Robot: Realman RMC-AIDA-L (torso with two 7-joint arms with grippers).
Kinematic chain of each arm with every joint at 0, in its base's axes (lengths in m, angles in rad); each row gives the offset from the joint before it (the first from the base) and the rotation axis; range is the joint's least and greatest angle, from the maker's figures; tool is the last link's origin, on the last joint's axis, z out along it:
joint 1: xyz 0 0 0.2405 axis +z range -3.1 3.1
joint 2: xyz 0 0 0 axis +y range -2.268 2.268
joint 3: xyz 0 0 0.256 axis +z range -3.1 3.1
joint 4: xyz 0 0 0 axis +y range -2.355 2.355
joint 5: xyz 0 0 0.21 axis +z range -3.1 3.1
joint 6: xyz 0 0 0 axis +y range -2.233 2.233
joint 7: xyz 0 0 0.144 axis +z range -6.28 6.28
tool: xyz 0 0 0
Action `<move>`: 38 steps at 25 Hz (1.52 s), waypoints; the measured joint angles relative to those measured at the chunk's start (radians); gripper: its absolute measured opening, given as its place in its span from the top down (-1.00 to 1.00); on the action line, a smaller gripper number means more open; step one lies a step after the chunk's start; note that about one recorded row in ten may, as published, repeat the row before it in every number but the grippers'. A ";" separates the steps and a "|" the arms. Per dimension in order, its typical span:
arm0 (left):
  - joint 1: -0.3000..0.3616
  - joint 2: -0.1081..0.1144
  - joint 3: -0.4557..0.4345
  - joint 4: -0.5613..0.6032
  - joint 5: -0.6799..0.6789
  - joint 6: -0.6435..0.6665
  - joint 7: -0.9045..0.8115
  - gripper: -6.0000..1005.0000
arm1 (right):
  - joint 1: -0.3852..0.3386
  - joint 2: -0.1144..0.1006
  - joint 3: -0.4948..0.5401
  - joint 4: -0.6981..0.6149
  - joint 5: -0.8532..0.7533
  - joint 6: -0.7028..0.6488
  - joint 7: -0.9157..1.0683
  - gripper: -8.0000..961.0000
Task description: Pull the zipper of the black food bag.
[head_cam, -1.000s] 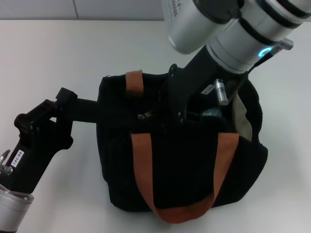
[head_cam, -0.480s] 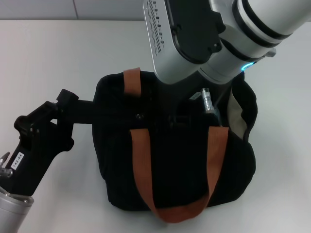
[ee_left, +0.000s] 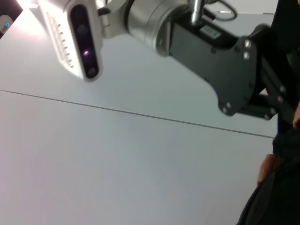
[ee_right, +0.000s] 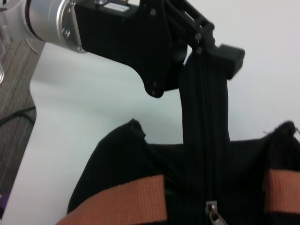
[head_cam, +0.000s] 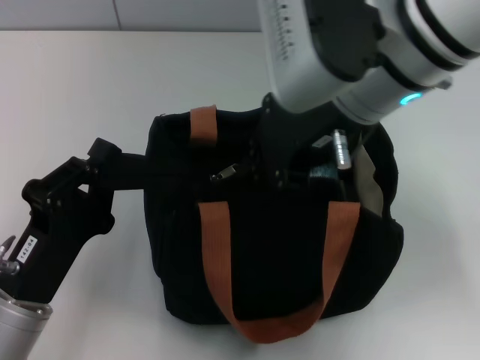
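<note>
Right arm has swung back toward its own side since half a second ago, so the zipper (head_cam: pixel 226 174) shows again on top of the black food bag (head_cam: pixel 270 255)

Going left to right: left gripper (head_cam: pixel 96 161) is out at the bag's left end, fingers clamped on the black side strap (head_cam: pixel 127 169), pulling it straight out; zip track runs left-right along the bag top, in line with that strap; slider sits left of centre between the orange handles (head_cam: pixel 214 247); right gripper (head_cam: pixel 271 171) is just beside it on its right, clearly the nearer hand, but can't tell if its fingers are apart or pinched; bag's right end gapes open, cream lining (head_cam: pixel 373 191) showing. Right wrist view shows the strap held in the left fingers; head view doesn't show that as clearly.
</note>
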 joint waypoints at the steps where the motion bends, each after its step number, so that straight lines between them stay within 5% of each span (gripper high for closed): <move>1: 0.000 0.000 0.000 0.000 0.000 0.000 0.000 0.95 | -0.018 0.000 0.010 -0.008 0.005 -0.001 -0.002 0.81; 8: 0.002 0.000 0.000 -0.006 0.002 0.015 0.000 0.95 | -0.049 -0.004 0.139 0.002 0.095 -0.069 -0.005 0.99; 12: 0.001 0.000 -0.010 -0.022 -0.002 0.018 0.000 0.95 | -0.044 -0.006 0.193 -0.011 0.142 -0.124 -0.007 0.92; 18: 0.022 0.000 -0.006 -0.016 -0.006 -0.062 0.001 0.95 | -0.051 -0.004 0.196 -0.050 0.137 -0.091 -0.024 0.81; 27: 0.056 0.000 0.044 -0.010 0.001 -0.123 0.010 0.95 | -0.021 -0.005 0.180 0.012 0.133 -0.066 -0.058 0.40; 38: 0.057 0.000 -0.002 -0.034 -0.006 -0.140 0.063 0.95 | -0.033 -0.001 0.163 0.009 0.121 -0.065 -0.074 0.39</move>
